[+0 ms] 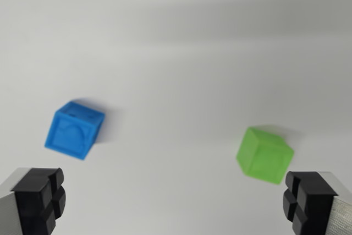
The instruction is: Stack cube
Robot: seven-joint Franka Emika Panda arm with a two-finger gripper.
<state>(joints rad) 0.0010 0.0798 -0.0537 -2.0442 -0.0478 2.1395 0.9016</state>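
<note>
A blue cube lies on the white surface at the wrist view's left, turned a little askew. A green cube sits apart from it at the wrist view's right, just above my right fingertip. My gripper hangs above the surface with its black-padded fingers spread wide at the bottom corners of the picture. Nothing is between them. The left fingertip is below the blue cube. The picture is slightly blurred.
The white tabletop fills the rest of the view, with a soft grey shadow band across its upper part.
</note>
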